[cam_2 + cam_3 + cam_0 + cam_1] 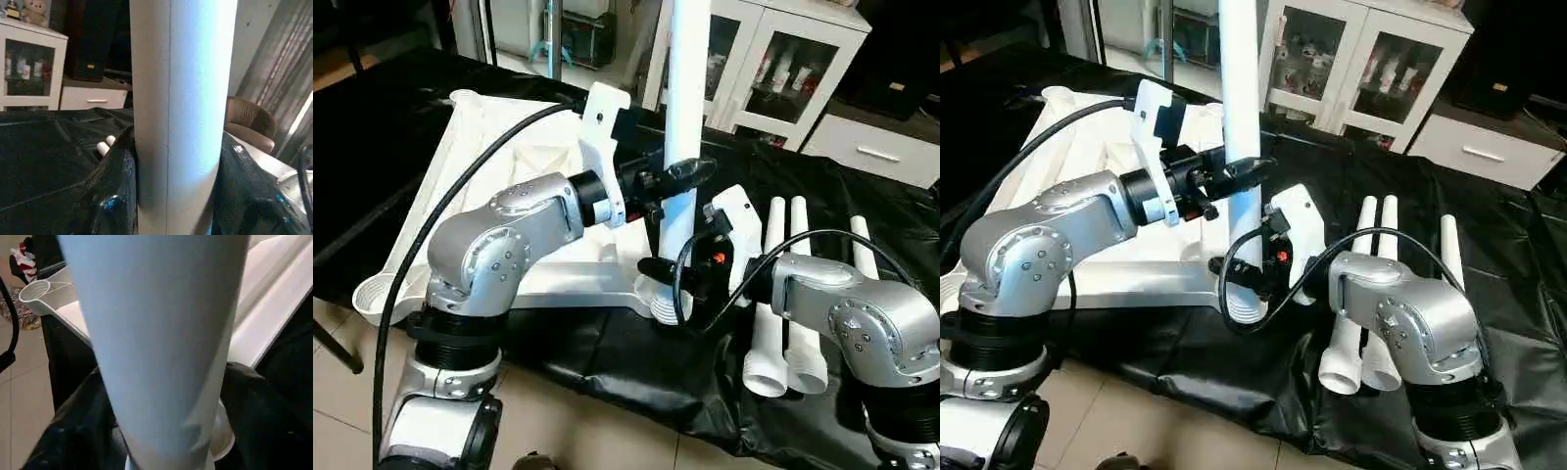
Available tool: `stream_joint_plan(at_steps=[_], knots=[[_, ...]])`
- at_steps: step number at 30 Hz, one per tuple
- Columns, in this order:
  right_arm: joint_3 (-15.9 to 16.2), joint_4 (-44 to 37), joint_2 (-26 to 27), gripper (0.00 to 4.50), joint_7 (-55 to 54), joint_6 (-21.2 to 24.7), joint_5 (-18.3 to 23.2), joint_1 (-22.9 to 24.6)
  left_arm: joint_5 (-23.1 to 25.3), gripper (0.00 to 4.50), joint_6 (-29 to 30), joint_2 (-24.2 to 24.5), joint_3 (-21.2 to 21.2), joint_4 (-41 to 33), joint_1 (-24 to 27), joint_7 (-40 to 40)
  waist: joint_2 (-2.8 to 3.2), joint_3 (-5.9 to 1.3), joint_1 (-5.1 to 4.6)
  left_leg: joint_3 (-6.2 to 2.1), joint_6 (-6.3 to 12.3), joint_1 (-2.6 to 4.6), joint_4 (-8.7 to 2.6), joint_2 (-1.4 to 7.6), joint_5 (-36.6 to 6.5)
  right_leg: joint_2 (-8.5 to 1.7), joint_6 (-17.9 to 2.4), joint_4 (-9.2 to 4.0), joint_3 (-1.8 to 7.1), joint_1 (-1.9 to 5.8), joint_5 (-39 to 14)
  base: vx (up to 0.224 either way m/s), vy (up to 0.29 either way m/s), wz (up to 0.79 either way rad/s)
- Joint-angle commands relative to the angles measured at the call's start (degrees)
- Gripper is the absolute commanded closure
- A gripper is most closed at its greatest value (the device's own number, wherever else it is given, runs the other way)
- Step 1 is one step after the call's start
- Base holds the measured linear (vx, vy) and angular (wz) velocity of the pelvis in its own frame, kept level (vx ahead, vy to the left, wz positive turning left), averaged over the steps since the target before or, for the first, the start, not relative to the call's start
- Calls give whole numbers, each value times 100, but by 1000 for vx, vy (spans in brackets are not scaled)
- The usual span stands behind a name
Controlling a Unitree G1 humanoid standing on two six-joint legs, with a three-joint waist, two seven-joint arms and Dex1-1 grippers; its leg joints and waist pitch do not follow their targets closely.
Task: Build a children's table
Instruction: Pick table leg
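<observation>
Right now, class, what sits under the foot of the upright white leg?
Under the upright leg sits a round ribbed corner socket of the white table top, which lies on the black-covered work table. How deep the leg sits cannot be seen; the right gripper covers that joint.

Leg upright in tabletop corner socket, three legs lying right

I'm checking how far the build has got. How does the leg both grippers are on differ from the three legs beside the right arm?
The upright leg stands with its base in the tabletop's near corner socket; the spare legs lie flat on the black cover. The left gripper and right gripper flank the upright leg; the spare legs go untouched. All are white tapered tubes.
</observation>
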Motion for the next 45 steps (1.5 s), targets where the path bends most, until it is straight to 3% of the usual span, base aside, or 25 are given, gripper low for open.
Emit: stream_joint_plan(at_steps=[1,8,15,17,23,34,36,45], knots=[[-7,97,-36,157,-34,77,-39,-88,-52,273,43,-16,-99,-127,-8,-74,106,-391,-12,-119,-410,52,-389,299,-239,-473,-780,-363,304,303,197,0,0,0],[12,78,-57,230,3,92,-29,-71,-29,273,32,53,-176,-151,12,-185,113,-394,-17,-121,-420,54,-389,297,-239,-470,-781,-363,300,307,224,0,0,0],[157,-3,-183,257,118,88,-80,-22,7,273,2,86,-188,-123,-15,-251,115,-397,-8,-123,-434,56,-388,299,-227,-468,-786,-357,301,312,269,0,0,0],[201,-17,-214,191,141,59,-112,-17,15,273,-7,96,-196,-116,-24,-266,117,-399,-9,-120,-434,57,-384,298,-207,-467,-794,-355,302,311,312,0,0,0],[275,-46,-274,148,184,25,-150,3,22,273,-25,140,-225,-109,-49,-328,123,-397,-15,-122,-442,56,-386,297,-265,-468,-816,-357,303,313,259,0,0,0],[262,-14,-351,144,192,51,-154,12,57,273,-59,246,-325,-103,-74,-508,136,-403,-11,-121,-441,58,-381,297,-231,-464,-876,-344,301,318,394,0,0,0],[263,-8,-343,178,207,67,-154,14,54,273,-63,237,-323,-98,-87,-512,134,-406,-11,-120,-435,58,-380,299,-239,-469,-890,-342,301,321,372,0,0,0],[283,-8,-347,253,275,122,-129,26,72,273,-106,247,-331,-71,-97,-556,133,-402,-10,-120,-428,58,-381,301,-249,-473,-899,-345,303,319,321,0,0,0]])
